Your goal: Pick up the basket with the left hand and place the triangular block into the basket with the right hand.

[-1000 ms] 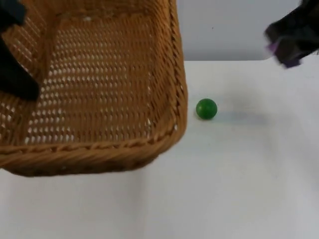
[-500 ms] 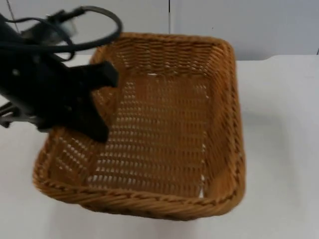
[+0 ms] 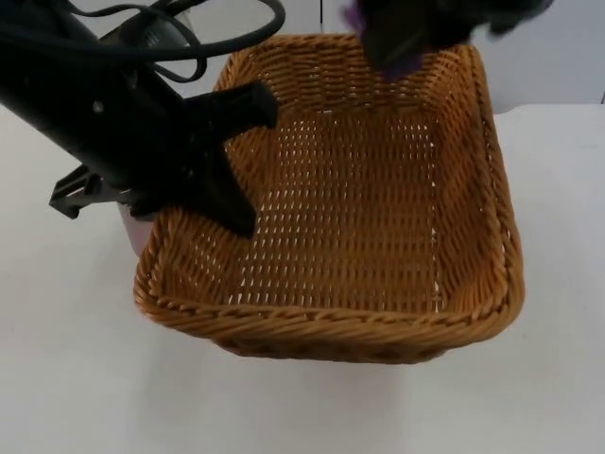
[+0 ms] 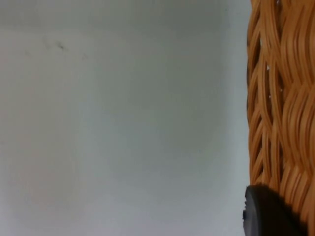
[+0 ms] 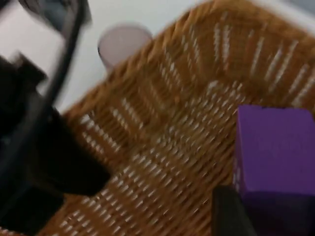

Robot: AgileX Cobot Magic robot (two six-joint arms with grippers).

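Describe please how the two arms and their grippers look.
Both arms are matte black. The left gripper, at the brown wicker basket's rim, has two long tapered fingers. The right gripper, above the basket with a purple block, has a blunt black fingertip.

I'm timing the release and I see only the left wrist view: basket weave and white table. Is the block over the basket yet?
Observer: Yes. In the top view the right tool holds the purple block above the far end of the basket.
Operator: Where does my left tool grip?
Observer: The left tool grips the basket's left wall, about midway along it.
Operator: Anything beside the basket?
Observer: A pale pink cylinder stands on the table just outside that left wall.
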